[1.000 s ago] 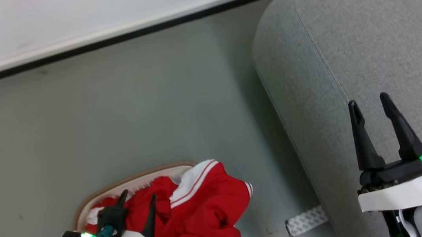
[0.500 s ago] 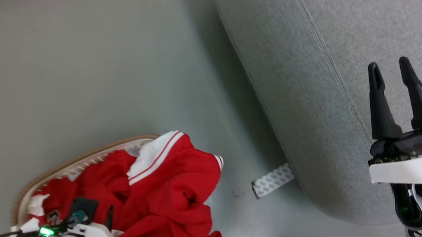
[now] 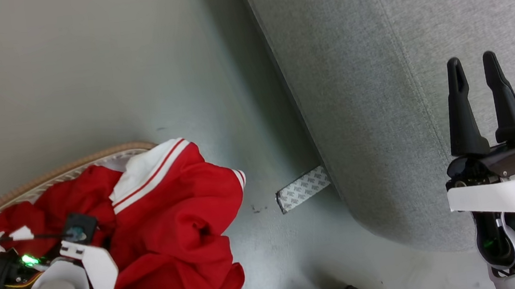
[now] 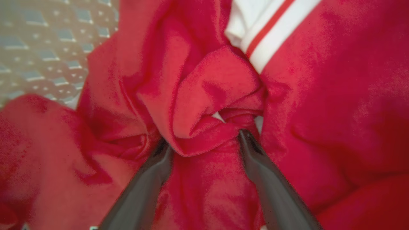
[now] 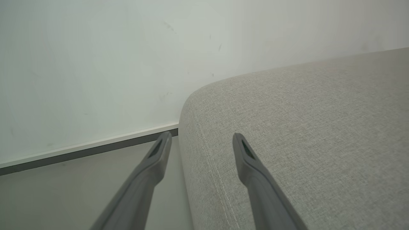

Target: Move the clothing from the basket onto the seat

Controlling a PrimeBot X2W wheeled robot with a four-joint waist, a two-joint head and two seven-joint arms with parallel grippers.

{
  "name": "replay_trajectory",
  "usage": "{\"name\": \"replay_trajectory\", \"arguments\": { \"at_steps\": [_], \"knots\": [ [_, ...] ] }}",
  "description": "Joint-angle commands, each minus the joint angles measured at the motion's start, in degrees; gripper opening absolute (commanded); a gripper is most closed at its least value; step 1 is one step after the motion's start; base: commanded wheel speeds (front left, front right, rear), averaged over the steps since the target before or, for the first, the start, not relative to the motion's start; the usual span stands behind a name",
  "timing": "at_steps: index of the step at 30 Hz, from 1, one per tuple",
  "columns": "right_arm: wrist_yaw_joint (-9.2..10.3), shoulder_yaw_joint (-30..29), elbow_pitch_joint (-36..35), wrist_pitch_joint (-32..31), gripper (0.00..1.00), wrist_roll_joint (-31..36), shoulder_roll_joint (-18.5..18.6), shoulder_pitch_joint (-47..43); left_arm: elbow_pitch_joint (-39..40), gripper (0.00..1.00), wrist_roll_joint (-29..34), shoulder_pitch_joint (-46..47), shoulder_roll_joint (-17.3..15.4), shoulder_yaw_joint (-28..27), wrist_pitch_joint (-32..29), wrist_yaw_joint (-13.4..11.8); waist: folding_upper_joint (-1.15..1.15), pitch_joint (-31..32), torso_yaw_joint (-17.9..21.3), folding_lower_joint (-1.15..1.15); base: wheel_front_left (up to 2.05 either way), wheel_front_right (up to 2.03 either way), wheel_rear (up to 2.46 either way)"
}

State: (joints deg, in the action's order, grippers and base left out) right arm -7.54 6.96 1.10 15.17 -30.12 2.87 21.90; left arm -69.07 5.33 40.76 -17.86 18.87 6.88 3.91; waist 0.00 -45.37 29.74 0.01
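The grey seat is taking up the right side of the head view, its rounded edge and stitched seam running down toward the floor. In the right wrist view the seat is sitting in front of a pale wall.

The red clothing is lying heaped in the basket on the floor at the lower left, well apart from the seat. One garment with white striped trim is spilling over the basket's right side onto the floor. None of the clothing is lying on the seat. In the left wrist view the clothing is bunching in folds, with the basket's perforated wall showing at the upper left.

The right claw is hanging over the seat's edge with its fingers standing apart and nothing between them; the right wrist view is showing the same claw open above the seat's corner.

The left claw is pushing down into the clothing, its two fingers spread wide with a fold of red cloth bulging between them, not pinched.

A small patterned grey-white strip is lying on the floor, touching the foot of the seat.
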Motion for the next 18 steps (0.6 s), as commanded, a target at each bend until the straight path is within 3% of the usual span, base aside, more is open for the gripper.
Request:
{"name": "replay_trajectory", "arguments": {
  "at_steps": [1,5,7,8,9,10,11,18],
  "knots": [
    [0.11,0.14,-0.01,-0.03,1.0,-0.58,0.04,0.74,-1.19,1.0,-0.35,0.72,-0.03,-0.22,-1.64,-0.35,0.0,-1.02,0.2,-0.01,0.0,0.0,0.0],
    [0.11,0.54,0.22,-0.03,1.0,-1.3,0.05,1.14,-2.43,1.0,-0.99,1.56,1.03,-0.04,-3.08,-1.13,0.0,-1.26,-0.06,-0.01,0.0,0.0,0.0],
    [0.1,0.77,0.42,-0.03,1.0,-1.06,0.04,1.21,-2.57,0.76,-1.22,1.73,1.66,0.26,-2.56,-1.18,0.0,-1.01,-0.37,-0.01,0.0,0.0,0.0],
    [0.1,0.84,0.44,-0.03,1.0,-0.84,0.05,1.3,-2.59,0.41,-1.4,1.79,1.92,0.23,-2.05,-1.12,0.0,-0.79,-0.54,-0.01,0.0,0.0,0.0],
    [0.1,0.84,0.44,-0.03,1.0,-0.84,0.05,1.3,-2.59,0.41,-1.4,1.79,1.92,0.23,-2.05,-1.12,0.0,-0.79,-0.54,-0.01,0.0,0.0,0.0],
    [0.1,0.77,0.44,-0.03,1.0,-0.53,0.06,1.39,-2.62,0.15,-1.49,1.78,2.08,0.12,-1.51,-1.39,0.0,-0.47,-0.72,-0.01,0.0,0.0,0.0],
    [0.11,0.65,0.48,-0.03,1.0,-0.29,0.07,1.46,-2.67,0.0,-1.68,1.71,2.29,0.08,-0.97,-1.48,0.0,-0.06,-0.91,-0.01,0.0,0.0,0.0],
    [0.1,-0.92,0.74,-0.03,1.0,3.37,0.07,0.75,-3.31,0.0,-3.59,0.04,5.83,0.0,2.5,-1.93,0.0,6.31,-4.31,-0.01,0.0,0.0,0.0]
  ]
}}
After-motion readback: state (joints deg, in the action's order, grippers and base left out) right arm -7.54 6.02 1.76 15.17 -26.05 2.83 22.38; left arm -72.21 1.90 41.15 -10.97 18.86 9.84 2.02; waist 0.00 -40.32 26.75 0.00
